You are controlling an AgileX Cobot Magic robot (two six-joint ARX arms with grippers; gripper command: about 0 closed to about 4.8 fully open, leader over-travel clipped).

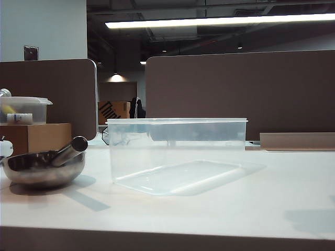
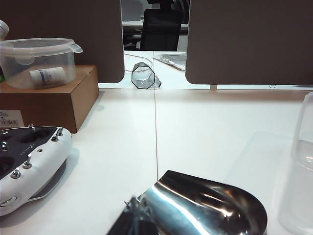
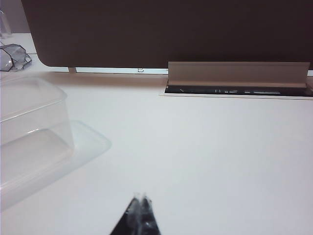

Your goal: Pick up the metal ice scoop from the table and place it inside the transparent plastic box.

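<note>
Metal ice scoop (image 1: 44, 167) rests on the table (image 1: 209, 209) just left of the transparent plastic box (image 1: 177, 154), not touching it, tubular handle angled up toward the box. Left gripper (image 2: 133, 213), tips pressed together, sits right beside the scoop's bowl, so it looks the nearer arm. Right gripper (image 3: 140, 211), tips also together, hovers over bare table on the box's far side.

An open-plan office is indicated by brown desk partitions (image 1: 238, 94), a desk chair (image 2: 160, 27) and ceiling strip lighting (image 1: 220, 21).
</note>
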